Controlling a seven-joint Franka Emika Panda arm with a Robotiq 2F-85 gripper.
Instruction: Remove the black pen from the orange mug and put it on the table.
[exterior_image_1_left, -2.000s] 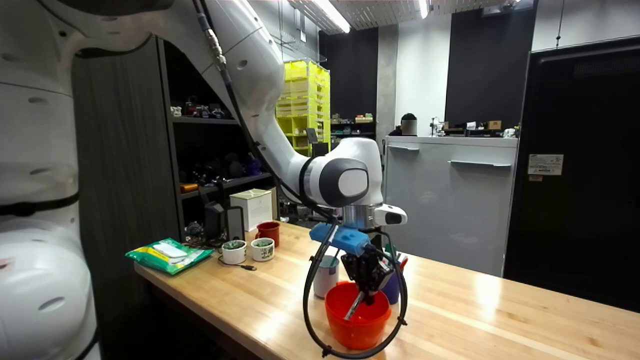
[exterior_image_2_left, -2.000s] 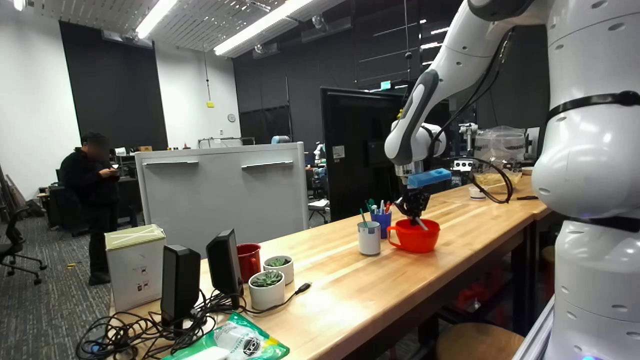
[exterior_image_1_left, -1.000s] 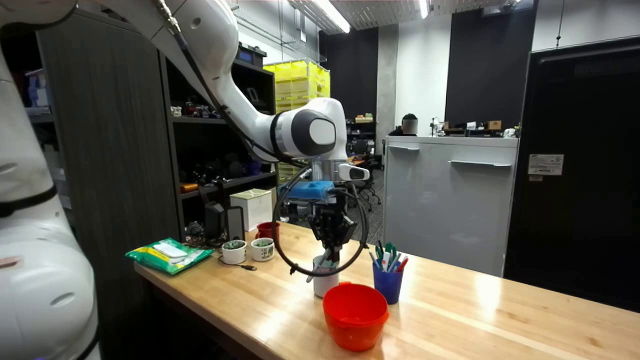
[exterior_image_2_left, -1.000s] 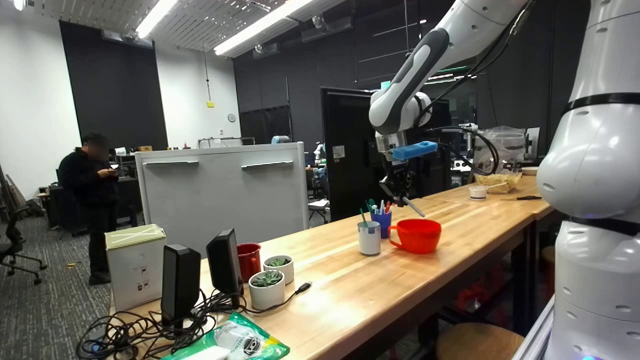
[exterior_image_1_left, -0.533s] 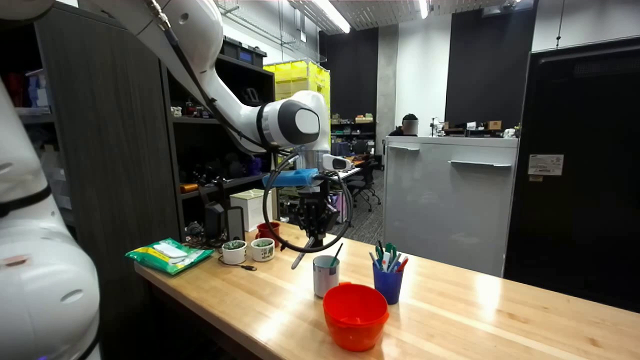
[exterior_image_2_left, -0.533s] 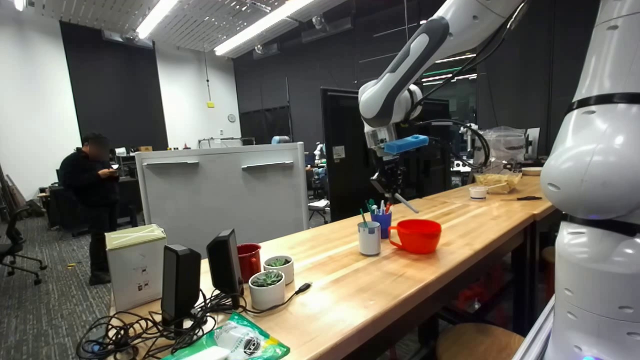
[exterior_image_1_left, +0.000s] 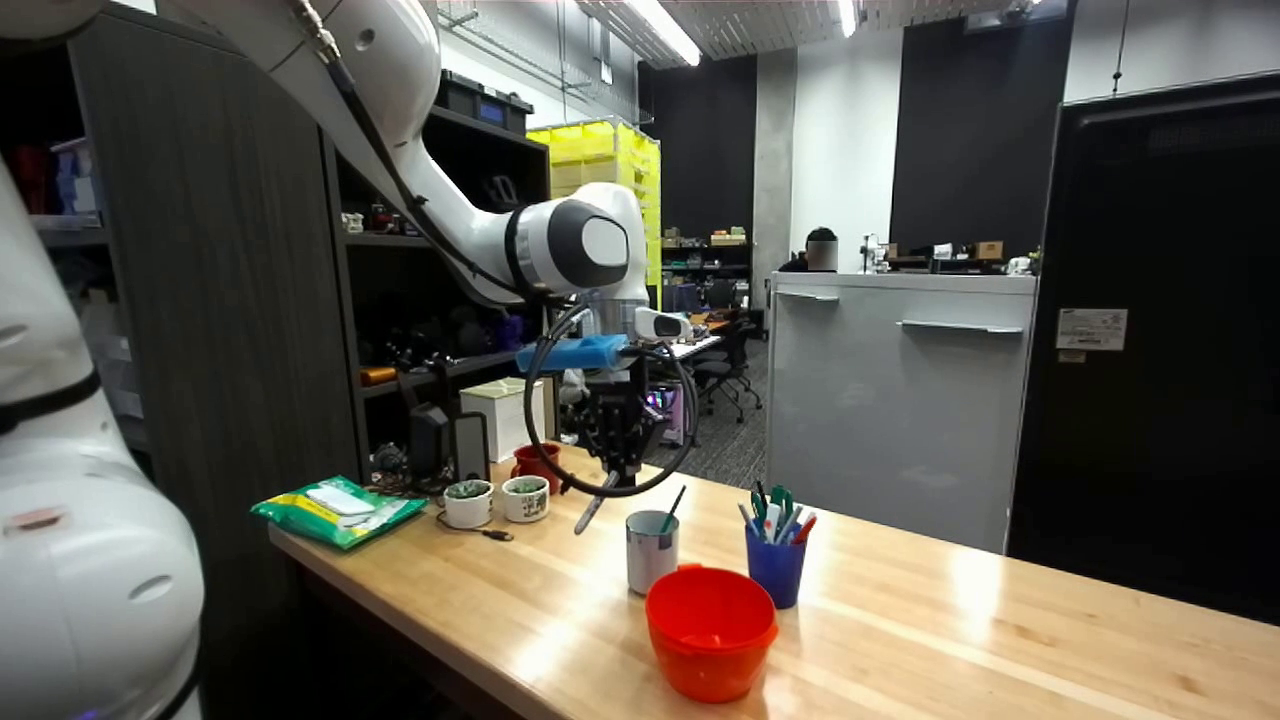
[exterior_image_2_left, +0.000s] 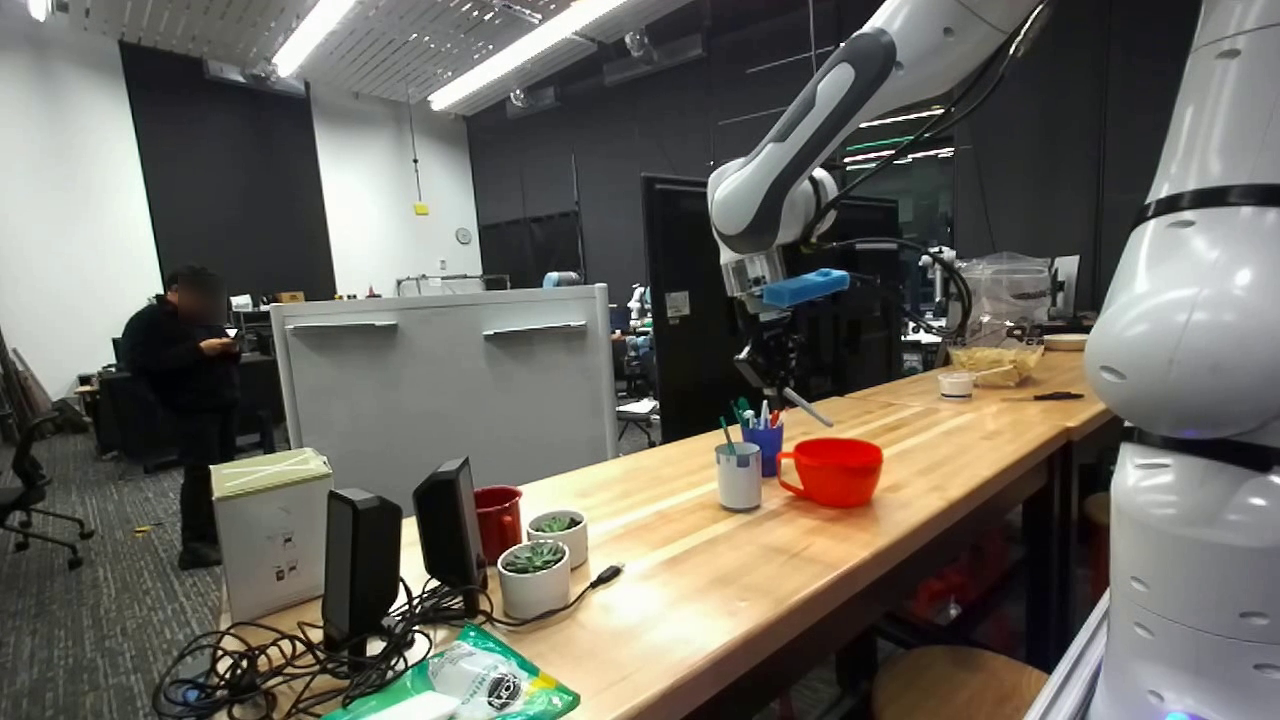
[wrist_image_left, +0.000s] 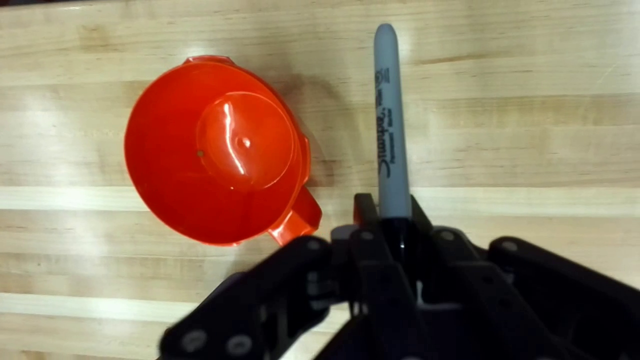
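While aloft, pen (wrist_image_left: 392, 130) between fingers (wrist_image_left: 366, 212).

The wooden table (exterior_image_1_left: 900, 600) bears the orange mug (exterior_image_1_left: 711, 640), white cup (exterior_image_1_left: 650, 562), blue cup (exterior_image_1_left: 775, 570) and red mug (exterior_image_2_left: 497, 522).

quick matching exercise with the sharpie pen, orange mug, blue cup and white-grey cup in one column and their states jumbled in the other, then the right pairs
Things
1. Sharpie pen
2. orange mug
3. blue cup
4. white-grey cup

States
A. one thin stick leans out of its top
B. gripped by the fingers, above the table
C. a bunch of coloured pens sticks out of it
D. stands on the table with no pen inside

Pairs: 1-B, 2-D, 3-C, 4-A
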